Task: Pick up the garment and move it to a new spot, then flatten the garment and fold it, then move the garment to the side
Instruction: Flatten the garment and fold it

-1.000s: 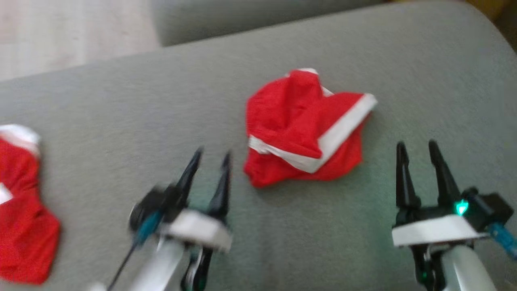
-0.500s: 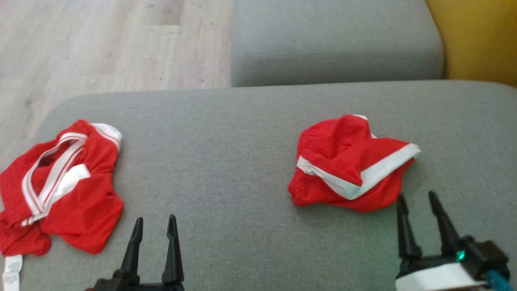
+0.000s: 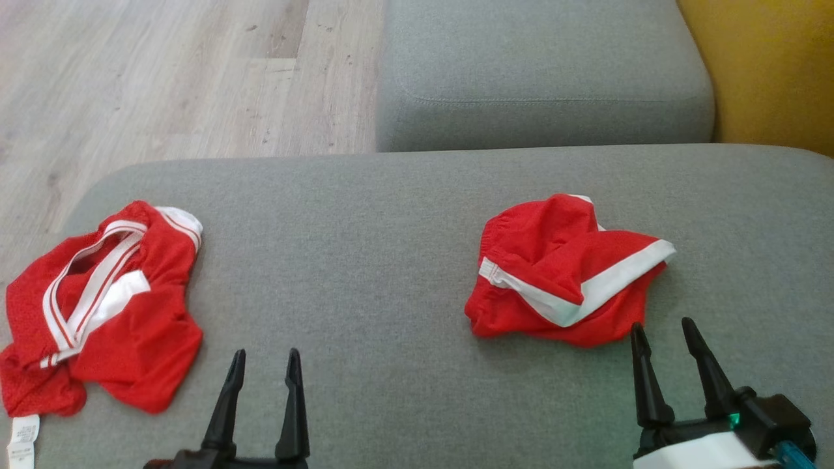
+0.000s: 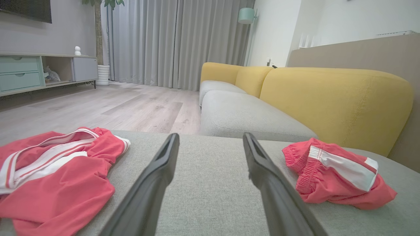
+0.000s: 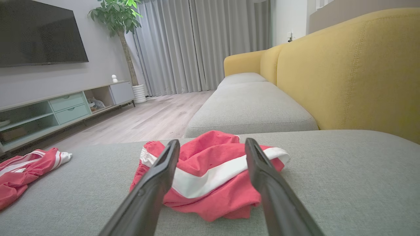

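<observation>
A crumpled red garment [image 3: 560, 273] with a broad white band lies on the grey seat cushion [image 3: 365, 260], right of centre. My right gripper [image 3: 658, 324] is open just in front of the garment's near right edge, fingertips close to the cloth. In the right wrist view the garment [image 5: 210, 183] lies between and beyond that gripper's [image 5: 212, 141] spread fingers. My left gripper [image 3: 266, 353] is open over bare cushion, between the two red pieces. A second red garment [image 3: 124, 326] with white stripes lies at the cushion's left end. The left wrist view has the second garment [image 4: 59, 183] left and the crumpled garment [image 4: 331, 177] right of the open left gripper [image 4: 210, 136].
Another grey cushion [image 3: 541, 71] adjoins at the back, with the yellow backrest [image 3: 769, 71] to the right. Wood floor [image 3: 163, 78] lies past the cushion's left and far edges. A white label [image 3: 23, 443] hangs off the second garment.
The head camera has swung and steadied, bringing the whole second garment into view. My left gripper now sits further left of the crumpled garment. Both grippers stay open.
</observation>
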